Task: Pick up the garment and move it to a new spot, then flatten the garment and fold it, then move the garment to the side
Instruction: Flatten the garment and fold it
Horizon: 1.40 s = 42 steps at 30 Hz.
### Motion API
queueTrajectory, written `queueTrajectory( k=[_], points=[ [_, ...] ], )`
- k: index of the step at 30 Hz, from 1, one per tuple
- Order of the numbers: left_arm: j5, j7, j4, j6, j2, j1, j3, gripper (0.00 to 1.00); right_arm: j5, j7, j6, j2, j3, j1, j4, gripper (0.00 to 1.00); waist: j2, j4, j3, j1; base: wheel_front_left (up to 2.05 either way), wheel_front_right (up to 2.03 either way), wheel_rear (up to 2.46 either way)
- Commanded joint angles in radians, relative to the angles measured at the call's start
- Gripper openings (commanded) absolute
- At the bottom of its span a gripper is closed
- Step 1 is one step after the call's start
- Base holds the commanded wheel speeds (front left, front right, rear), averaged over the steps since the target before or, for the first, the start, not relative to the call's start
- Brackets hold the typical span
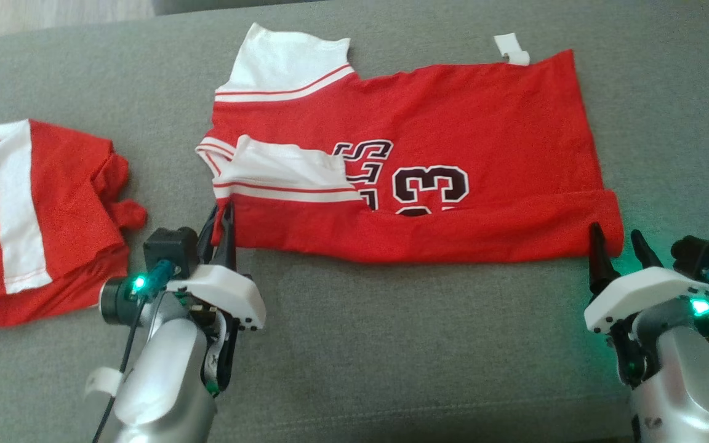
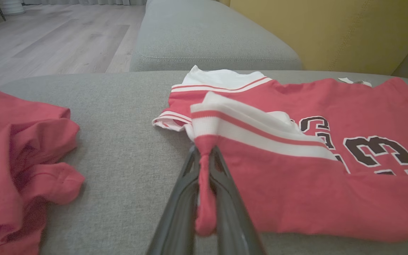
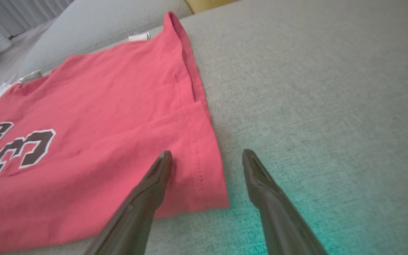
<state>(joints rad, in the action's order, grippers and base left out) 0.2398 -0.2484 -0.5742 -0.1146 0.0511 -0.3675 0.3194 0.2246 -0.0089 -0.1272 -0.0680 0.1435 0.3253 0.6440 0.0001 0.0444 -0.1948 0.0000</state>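
A red garment [image 1: 453, 154] with white striped sleeves and black numerals lies spread across the grey cushion, its near edge folded over. At its near left corner my left gripper [image 1: 226, 212] is shut on a pinch of the red cloth [image 2: 204, 184], which bunches between the two dark fingers. My right gripper [image 1: 616, 237] stands open at the near right corner [image 3: 207, 184]: one finger [image 3: 159, 173] rests over the hem, the other finger [image 3: 255, 173] lies over bare cushion beside it.
A second red and white garment [image 1: 28, 215] lies crumpled at the left of the grey cushion [image 1: 391, 344]. A white tag [image 1: 512, 49] shows at the far hem. Wooden floor [image 2: 48, 39] and a yellow backrest [image 2: 331, 32] lie beyond.
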Motion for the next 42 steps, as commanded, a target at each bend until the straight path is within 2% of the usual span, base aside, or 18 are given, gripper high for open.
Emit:
queueTrajectory(
  k=[1, 7, 8, 9, 10, 25, 32, 42],
  points=[
    [-0.006, -0.013, 0.043, -0.003, 0.008, -0.004, -0.019, 0.0, -0.015, 0.003, -0.003, 0.009, -0.01, 0.044, -0.009, 1.0, -0.0001, -0.011, -0.011, 0.0, 0.0, 0.0, 0.0],
    [-0.013, -0.013, 0.082, -0.01, 0.007, 0.006, 0.002, 0.0, -0.019, 0.024, -0.003, 0.015, 0.0, 0.09, 0.077, 1.0, -0.0001, -0.029, -0.028, 0.0, 0.0, 0.0, 0.0],
    [-0.013, -0.013, 0.084, -0.012, 0.008, 0.008, 0.003, 0.0, -0.015, 0.028, -0.003, 0.015, -0.007, 0.095, 0.088, 0.75, -0.0001, -0.03, -0.029, 0.0, 0.0, 0.0, 0.0],
    [-0.013, -0.013, 0.084, -0.013, 0.01, 0.01, 0.004, 0.0, -0.009, 0.028, -0.003, 0.016, -0.014, 0.1, 0.096, 0.11, -0.0001, -0.03, -0.03, 0.0, 0.0, 0.0, 0.0],
    [-0.012, -0.011, 0.084, -0.015, 0.012, 0.012, 0.003, 0.0, -0.005, 0.027, -0.003, 0.016, -0.019, 0.104, 0.103, 0.0, -0.0001, -0.029, -0.029, 0.0, 0.0, 0.0, 0.0],
    [0.017, 0.0, 0.039, -0.029, 0.038, 0.078, -0.004, 0.0, 0.006, -0.013, -0.003, -0.03, -0.024, 0.068, 0.108, 0.0, -0.0001, 0.011, 0.08, 0.0, 0.0, 0.0, 0.0],
    [0.03, 0.014, 0.03, -0.028, 0.042, 0.139, 0.005, 0.0, 0.028, 0.032, -0.003, -0.038, -0.03, -0.002, 0.073, 0.0, -0.0001, 0.027, 0.139, 0.0, 0.0, 0.0, 0.0],
    [0.051, 0.062, 0.014, -0.021, 0.039, 0.222, 0.035, 0.0, 0.057, 0.13, -0.003, -0.043, -0.019, -0.129, -0.063, 0.0, -0.0001, 0.052, 0.172, 0.0, 0.0, 0.0, 0.0]
  ],
)
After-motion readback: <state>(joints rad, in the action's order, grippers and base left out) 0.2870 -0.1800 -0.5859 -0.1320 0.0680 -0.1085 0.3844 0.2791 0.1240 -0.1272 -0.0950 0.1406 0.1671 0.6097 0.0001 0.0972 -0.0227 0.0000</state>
